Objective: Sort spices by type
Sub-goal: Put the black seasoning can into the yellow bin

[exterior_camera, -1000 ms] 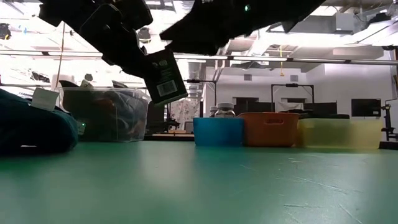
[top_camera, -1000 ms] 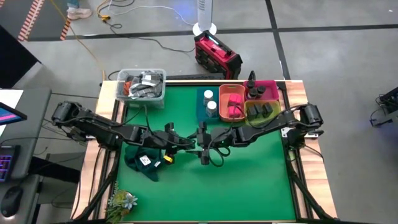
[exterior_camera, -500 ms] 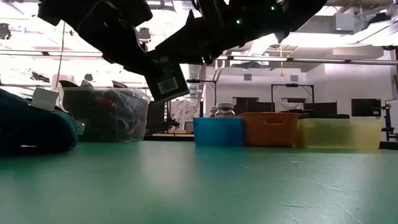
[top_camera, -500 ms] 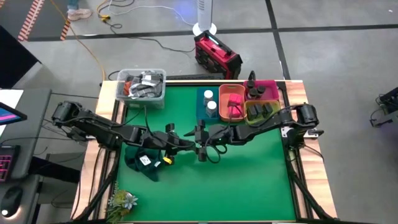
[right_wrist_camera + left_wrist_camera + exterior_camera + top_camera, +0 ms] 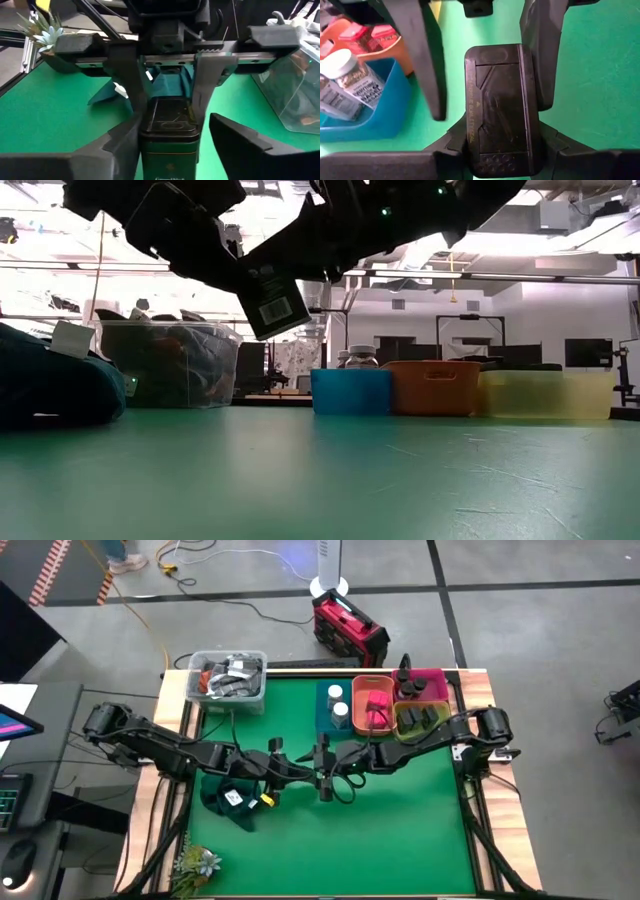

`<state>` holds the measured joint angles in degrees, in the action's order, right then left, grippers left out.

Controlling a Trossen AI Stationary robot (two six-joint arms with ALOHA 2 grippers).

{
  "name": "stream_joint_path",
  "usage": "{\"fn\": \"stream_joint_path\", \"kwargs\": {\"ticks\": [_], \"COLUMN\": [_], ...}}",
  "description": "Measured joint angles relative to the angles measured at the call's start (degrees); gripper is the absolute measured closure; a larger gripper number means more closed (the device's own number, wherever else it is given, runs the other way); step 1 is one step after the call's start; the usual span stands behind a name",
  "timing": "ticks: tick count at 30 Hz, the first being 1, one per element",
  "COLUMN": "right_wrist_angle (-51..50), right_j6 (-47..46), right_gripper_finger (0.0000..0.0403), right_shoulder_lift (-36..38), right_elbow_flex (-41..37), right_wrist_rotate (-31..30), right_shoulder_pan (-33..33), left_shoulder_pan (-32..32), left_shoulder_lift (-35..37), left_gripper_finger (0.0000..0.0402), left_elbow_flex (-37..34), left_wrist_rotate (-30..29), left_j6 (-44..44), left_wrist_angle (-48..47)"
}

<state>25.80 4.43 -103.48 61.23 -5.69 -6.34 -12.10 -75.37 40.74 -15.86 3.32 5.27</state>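
Green table mid-air | left pincer pinching dark tin | our right pincer has narrowed around it, not yet clamped | handover beginning.

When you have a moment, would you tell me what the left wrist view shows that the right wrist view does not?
Only the left wrist view shows the blue bin with white-capped jars and the orange bin with red-pink boxes.

Only the right wrist view shows the dark green cloth, the clear plastic tub and a small plant.

Both show the dark grey tin, held above the green table by the left gripper, with the right gripper's fingers on either side of it.
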Motion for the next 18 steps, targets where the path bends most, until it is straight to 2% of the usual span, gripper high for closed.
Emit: {"fn": "stream_joint_path", "kwargs": {"ticks": [8,12,18], "right_wrist_angle": [-0.21,-0.54,-3.44], "right_j6": [0.41,0.74,0.65], "right_gripper_finger": [0.0249,0.0252,0.0244], "right_shoulder_lift": [0.0,0.02,0.38], "right_elbow_flex": [-0.02,-0.02,-0.02], "right_wrist_rotate": [-0.03,-0.01,-0.07], "right_shoulder_pan": [-0.04,0.01,0.1], "left_shoulder_pan": [0.04,0.04,0.19], "left_shoulder_lift": [0.0,0.0,0.0], "left_gripper_finger": [0.0278,0.0257,0.0167], "left_elbow_flex": [-0.03,-0.03,-0.03], "left_wrist_rotate": [-1.02,-2.91,-3.17], "left_j6": [0.66,0.17,-0.56], "left_wrist_angle": [1.16,1.02,0.28]}}
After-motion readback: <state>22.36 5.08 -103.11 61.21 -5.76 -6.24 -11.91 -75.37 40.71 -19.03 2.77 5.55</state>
